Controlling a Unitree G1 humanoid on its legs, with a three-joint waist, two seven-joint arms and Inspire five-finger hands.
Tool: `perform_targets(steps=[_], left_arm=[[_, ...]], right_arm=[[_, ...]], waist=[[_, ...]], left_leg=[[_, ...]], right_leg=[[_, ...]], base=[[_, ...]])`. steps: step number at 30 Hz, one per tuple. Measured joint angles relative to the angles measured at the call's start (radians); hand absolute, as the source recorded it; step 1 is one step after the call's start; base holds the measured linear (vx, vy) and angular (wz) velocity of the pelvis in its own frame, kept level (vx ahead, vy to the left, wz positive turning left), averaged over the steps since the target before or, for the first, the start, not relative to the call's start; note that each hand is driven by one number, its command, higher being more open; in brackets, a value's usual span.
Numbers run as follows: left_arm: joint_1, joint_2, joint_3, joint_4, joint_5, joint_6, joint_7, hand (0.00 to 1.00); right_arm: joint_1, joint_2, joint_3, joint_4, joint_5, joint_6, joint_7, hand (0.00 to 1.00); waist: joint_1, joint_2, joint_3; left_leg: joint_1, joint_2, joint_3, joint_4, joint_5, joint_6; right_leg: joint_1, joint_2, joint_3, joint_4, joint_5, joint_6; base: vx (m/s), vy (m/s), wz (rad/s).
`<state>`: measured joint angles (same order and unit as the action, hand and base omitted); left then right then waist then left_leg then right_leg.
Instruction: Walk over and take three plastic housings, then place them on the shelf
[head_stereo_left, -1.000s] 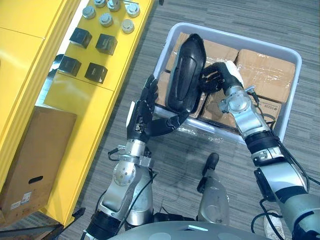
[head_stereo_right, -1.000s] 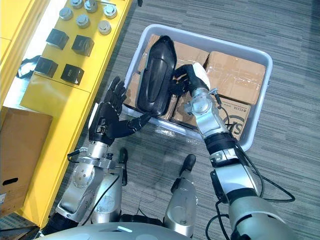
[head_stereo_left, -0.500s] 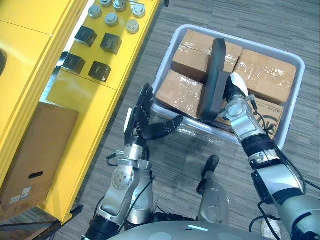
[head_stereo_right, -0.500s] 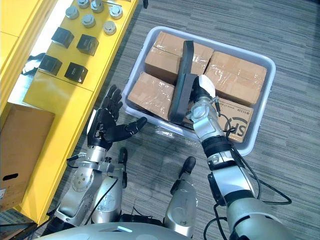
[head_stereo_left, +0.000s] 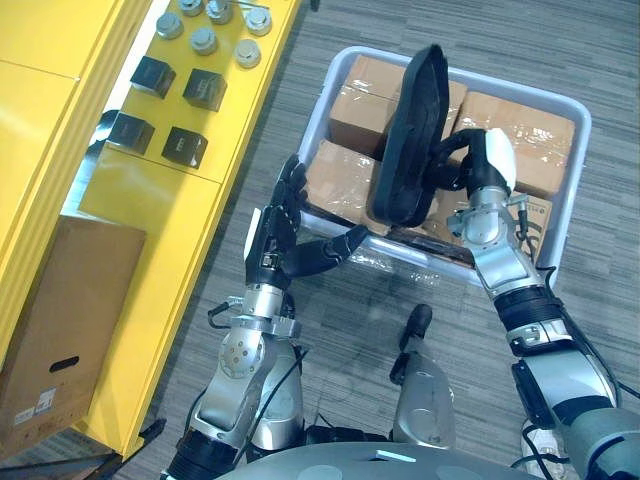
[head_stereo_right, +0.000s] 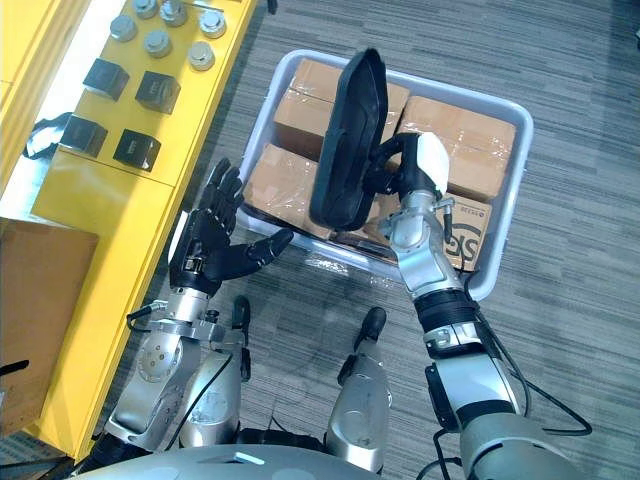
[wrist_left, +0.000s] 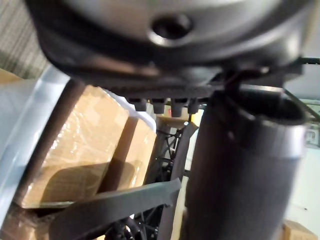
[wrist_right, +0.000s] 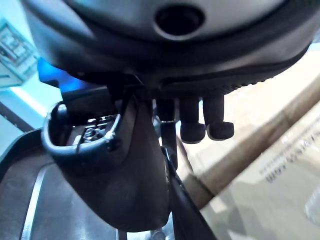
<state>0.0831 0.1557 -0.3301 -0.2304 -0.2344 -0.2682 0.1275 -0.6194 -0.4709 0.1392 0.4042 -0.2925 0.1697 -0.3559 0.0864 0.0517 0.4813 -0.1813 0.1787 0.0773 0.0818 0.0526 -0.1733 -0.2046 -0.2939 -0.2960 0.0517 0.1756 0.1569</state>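
Left eye view: right robot hand (head_stereo_left: 482, 170) clamps black plastic housing (head_stereo_left: 410, 140) above the tote (head_stereo_left: 583, 150); left robot hand (head_stereo_left: 278, 235) spread, empty, near it. Cup housing's lower end before turning to shelf (head_stereo_left: 150, 215).

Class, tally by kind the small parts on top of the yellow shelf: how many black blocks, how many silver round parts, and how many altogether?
Black blocks: 4
Silver round parts: 6
Total: 10
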Motion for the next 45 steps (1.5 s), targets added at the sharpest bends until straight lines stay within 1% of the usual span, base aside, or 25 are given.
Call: perform_targets(steps=[1, 4, 9, 12, 14, 15, 17, 18, 20, 21, 22, 23, 24, 25, 26, 28, 31, 32, 33, 35, 39, 41, 45], left_arm=[[0.001, 0.000, 0.007, -0.017, 0.000, -0.001, -0.002, 1.00], [-0.005, 0.001, 0.025, -0.038, 0.000, -0.002, -0.002, 1.00], [-0.006, 0.006, 0.035, -0.054, 0.002, -0.001, -0.004, 1.00], [-0.001, 0.016, 0.038, -0.054, -0.002, 0.004, -0.024, 1.00], [0.001, 0.018, 0.041, -0.054, -0.003, 0.023, -0.031, 1.00], [0.000, 0.018, 0.043, -0.054, -0.003, 0.046, -0.030, 1.00], [-0.006, 0.018, 0.048, -0.050, -0.011, 0.119, -0.019, 1.00], [-0.006, 0.018, 0.051, -0.050, -0.032, 0.141, -0.023, 1.00], [-0.019, 0.018, 0.051, -0.021, -0.129, 0.212, -0.047, 1.00], [-0.029, 0.018, 0.050, -0.007, -0.160, 0.228, -0.054, 1.00], [-0.064, 0.019, 0.045, 0.038, -0.226, 0.274, -0.071, 1.00], [-0.107, 0.020, 0.031, 0.101, -0.267, 0.301, -0.076, 1.00], [-0.143, 0.019, 0.018, 0.151, -0.295, 0.322, -0.077, 1.00], [-0.213, 0.016, -0.007, 0.241, -0.357, 0.359, -0.076, 1.00], [-0.262, 0.015, -0.019, 0.295, -0.406, 0.385, -0.076, 1.00], [-0.332, 0.007, -0.022, 0.366, -0.495, 0.405, -0.071, 1.00], [-0.428, 0.002, -0.012, 0.467, -0.569, 0.402, -0.059, 1.00], [-0.447, 0.004, -0.010, 0.487, -0.587, 0.402, -0.054, 1.00], [-0.474, 0.011, -0.009, 0.513, -0.608, 0.402, -0.045, 1.00], [-0.486, 0.014, -0.008, 0.520, -0.650, 0.400, -0.039, 1.00], [-0.523, 0.012, -0.009, 0.563, -0.730, 0.378, -0.028, 1.00], [-0.560, 0.014, -0.009, 0.598, -0.815, 0.364, -0.026, 1.00], [-0.592, 0.014, -0.019, 0.618, -0.893, 0.354, -0.033, 1.00]], right_arm=[[0.007, -0.011, -0.014, -0.025, -0.010, -0.011, -0.005, 0.00], [0.030, -0.042, -0.030, -0.063, -0.018, -0.029, -0.009, 0.00], [0.062, -0.070, -0.052, -0.089, -0.018, -0.050, -0.013, 0.00], [0.063, -0.094, -0.052, -0.089, -0.018, -0.054, -0.013, 0.00], [0.062, -0.108, -0.051, -0.089, -0.019, -0.062, -0.013, 0.00], [0.062, -0.115, -0.050, -0.089, -0.019, -0.069, -0.013, 0.00], [0.055, -0.120, -0.049, -0.091, -0.046, -0.077, -0.013, 0.00], [0.054, -0.120, -0.048, -0.093, -0.056, -0.077, -0.012, 0.00], [0.049, -0.123, -0.029, -0.095, -0.059, -0.077, -0.007, 0.00], [0.047, -0.123, -0.024, -0.095, -0.060, -0.077, -0.005, 0.00], [0.039, -0.123, 0.000, -0.092, -0.067, -0.077, -0.005, 0.00], [0.017, -0.123, 0.032, -0.079, -0.078, -0.077, -0.005, 0.00], [-0.003, -0.123, 0.053, -0.063, -0.089, -0.081, -0.004, 0.00], [-0.041, -0.123, 0.081, -0.041, -0.093, -0.090, -0.003, 0.00], [-0.068, -0.119, 0.094, -0.031, -0.094, -0.098, -0.001, 0.00], [-0.108, -0.107, 0.109, -0.007, -0.094, -0.116, 0.000, 0.00], [-0.137, -0.070, 0.120, -0.004, -0.095, -0.118, 0.000, 0.00], [-0.143, -0.063, 0.124, -0.003, -0.096, -0.119, 0.000, 0.00], [-0.155, -0.045, 0.136, 0.013, -0.097, -0.132, 0.000, 0.00], [-0.169, -0.021, 0.149, 0.033, -0.097, -0.138, 0.000, 0.00], [-0.183, 0.018, 0.168, 0.061, -0.111, -0.139, 0.002, 0.00], [-0.183, 0.046, 0.172, 0.073, -0.132, -0.139, 0.007, 0.00], [-0.206, 0.055, 0.176, 0.110, -0.133, -0.139, 0.007, 0.00]], waist=[[-0.009, -0.002, -0.001], [-0.013, -0.009, 0.000], [-0.033, -0.025, 0.007], [-0.035, -0.026, 0.007], [-0.034, -0.026, 0.007], [-0.033, -0.026, 0.007], [-0.032, -0.027, 0.007], [-0.032, -0.027, 0.007], [-0.032, -0.027, 0.007], [-0.031, -0.028, 0.007], [-0.021, -0.028, 0.007], [-0.015, -0.028, 0.007], [-0.012, -0.028, 0.007], [-0.011, -0.028, 0.007], [-0.013, -0.031, 0.008], [-0.012, -0.040, 0.007], [-0.014, -0.060, 0.007], [-0.016, -0.063, 0.007], [-0.019, -0.069, 0.003], [-0.020, -0.075, 0.004], [-0.028, -0.080, 0.006], [-0.034, -0.088, 0.007], [-0.039, -0.091, 0.006]], left_leg=[[0.001, 0.000, 0.002, 0.000, 0.000, 0.000], [0.020, 0.002, 0.024, 0.001, -0.009, -0.002], [0.023, 0.007, 0.028, 0.001, -0.012, -0.004], [0.023, 0.008, 0.031, 0.003, -0.015, -0.004], [0.023, 0.008, 0.032, 0.004, -0.016, -0.005], [0.023, 0.008, 0.032, 0.004, -0.017, -0.005], [0.023, 0.008, 0.032, 0.004, -0.018, -0.005], [0.023, 0.008, 0.032, 0.004, -0.019, -0.005], [0.020, 0.009, 0.033, 0.012, -0.024, -0.006], [0.015, 0.011, 0.034, 0.022, -0.030, -0.008], [0.010, 0.018, 0.040, 0.041, -0.042, -0.009], [0.009, 0.025, 0.048, 0.054, -0.050, -0.011], [0.008, 0.027, 0.052, 0.061, -0.054, -0.011], [-0.005, 0.031, 0.052, 0.075, -0.058, -0.011], [-0.015, 0.033, 0.053, 0.080, -0.058, -0.011], [-0.024, 0.039, 0.056, 0.088, -0.058, -0.011], [-0.023, 0.043, 0.059, 0.092, -0.058, -0.012], [-0.023, 0.043, 0.060, 0.093, -0.059, -0.012], [-0.023, 0.044, 0.061, 0.100, -0.062, -0.013], [-0.025, 0.046, 0.065, 0.116, -0.071, -0.013], [-0.040, 0.049, 0.064, 0.146, -0.084, -0.014], [-0.040, 0.050, 0.066, 0.151, -0.085, -0.013], [-0.041, 0.050, 0.072, 0.162, -0.092, -0.011]], right_leg=[[0.000, 0.001, 0.002, 0.000, 0.000, 0.000], [0.000, 0.003, 0.026, 0.001, 0.000, 0.000], [-0.001, 0.008, 0.031, 0.001, 0.001, 0.000], [-0.003, 0.010, 0.034, 0.001, 0.001, 0.000], [-0.003, 0.010, 0.035, 0.001, 0.001, 0.000], [-0.003, 0.010, 0.035, 0.001, 0.001, 0.000], [-0.003, 0.010, 0.035, 0.001, 0.001, 0.000], [-0.003, 0.010, 0.035, 0.001, 0.001, 0.000], [-0.003, 0.012, 0.037, -0.001, 0.002, 0.000], [-0.004, 0.013, 0.039, -0.002, 0.002, -0.001], [-0.008, 0.020, 0.048, -0.003, 0.003, -0.002], [-0.010, 0.025, 0.057, -0.003, 0.005, -0.004], [-0.013, 0.028, 0.061, -0.003, 0.006, -0.005], [-0.020, 0.030, 0.064, -0.003, 0.008, -0.008], [-0.029, 0.034, 0.066, -0.003, 0.011, -0.012], [-0.039, 0.040, 0.073, -0.003, 0.016, -0.017], [-0.039, 0.045, 0.080, -0.003, 0.020, -0.022], [-0.039, 0.045, 0.081, -0.003, 0.020, -0.022], [-0.039, 0.045, 0.083, -0.004, 0.021, -0.023], [-0.039, 0.047, 0.089, -0.004, 0.021, -0.023], [-0.042, 0.048, 0.094, -0.004, 0.024, -0.022], [-0.043, 0.048, 0.096, -0.004, 0.026, -0.021], [-0.044, 0.048, 0.105, -0.004, 0.028, -0.020]], base=[[0.01, -0.010, -0.10], [0.01, -0.004, -0.18], [0.00, -0.003, -0.03], [0.00, -0.004, -0.04], [0.00, 0.000, 0.00], [0.00, 0.000, 0.00], [0.00, 0.000, 0.00], [0.00, 0.000, 0.00], [0.00, -0.001, -0.02], [0.00, -0.004, -0.13], [0.00, -0.007, -0.22], [0.00, -0.009, -0.25], [-0.01, -0.009, -0.18], [-0.03, -0.008, -0.10], [-0.03, -0.008, -0.07], [-0.02, -0.008, -0.09], [-0.02, -0.002, -0.06], [-0.04, 0.005, -0.05], [-0.04, 0.008, -0.06], [-0.03, 0.011, -0.08], [-0.01, 0.009, -0.02], [0.00, 0.008, -0.02], [0.00, 0.022, -0.05]])
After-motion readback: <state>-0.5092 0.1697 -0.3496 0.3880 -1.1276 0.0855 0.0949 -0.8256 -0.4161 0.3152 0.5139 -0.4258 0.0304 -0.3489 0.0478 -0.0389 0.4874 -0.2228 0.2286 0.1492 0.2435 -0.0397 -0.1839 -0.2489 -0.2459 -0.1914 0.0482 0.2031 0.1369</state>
